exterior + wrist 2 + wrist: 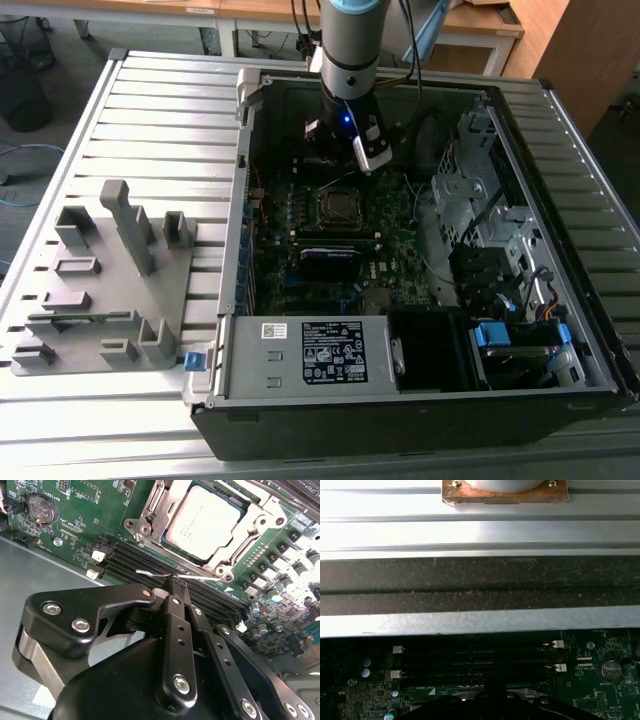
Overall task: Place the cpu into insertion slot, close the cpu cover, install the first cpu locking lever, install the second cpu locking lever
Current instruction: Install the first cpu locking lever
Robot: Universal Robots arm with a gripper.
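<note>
The cpu (202,522) lies flat in the insertion slot (340,206) on the green board, its silver top showing. The cpu cover (256,520) is down around it as a metal frame. A thin wire locking lever (150,573) runs along the black memory slots beside the socket. My gripper (173,582) is shut, and its fingertips meet this lever wire; I cannot tell whether the wire is pinched between them. In the exterior view the gripper (332,152) hangs over the board just behind the socket.
The open computer case (235,200) lies on a slatted metal table. Memory slots (475,662) and a coin battery (611,669) sit near the case wall. A black card (330,262) lies in front of the socket. A grey parts holder (100,280) stands at the exterior view's left.
</note>
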